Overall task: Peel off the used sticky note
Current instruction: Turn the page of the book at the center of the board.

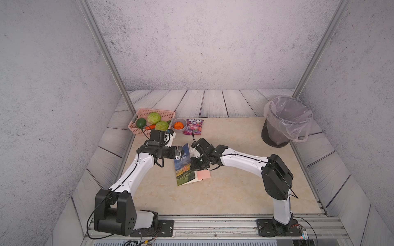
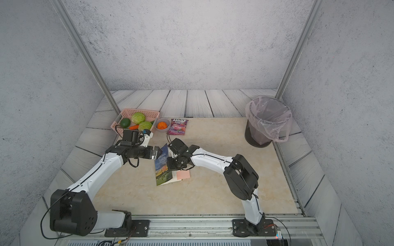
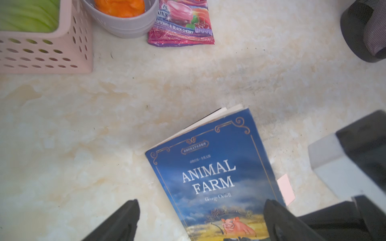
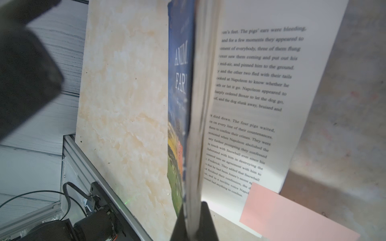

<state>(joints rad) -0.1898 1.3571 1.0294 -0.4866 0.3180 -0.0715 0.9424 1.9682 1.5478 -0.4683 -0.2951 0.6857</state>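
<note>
Walls [image 1: 191,42] of speckled grey are closing in on three sides, and pale plank-patterned boards [image 1: 213,102] are running round a beige, marble-look desk [image 1: 234,181]. A dark bin [image 1: 274,138] with a clear liner is standing at the far right corner; a pink basket [image 1: 136,130] of vegetables and a purple sweet packet [image 1: 193,126] are sitting along the far edge. Mid-desk, a blue paperback [image 1: 181,170], Animal Farm, is lying open, its front part being held up off the rest. The right claw [image 4: 194,205] is pinching that cover and the block of pages behind it. The left claw [image 3: 201,202] is hanging spread wide close by the cover, gripping nothing. The sticky note [image 4: 292,217], plain pink, is lying flat on the exposed page's lower outer corner, jutting past the paper's edge over the desk.
</note>
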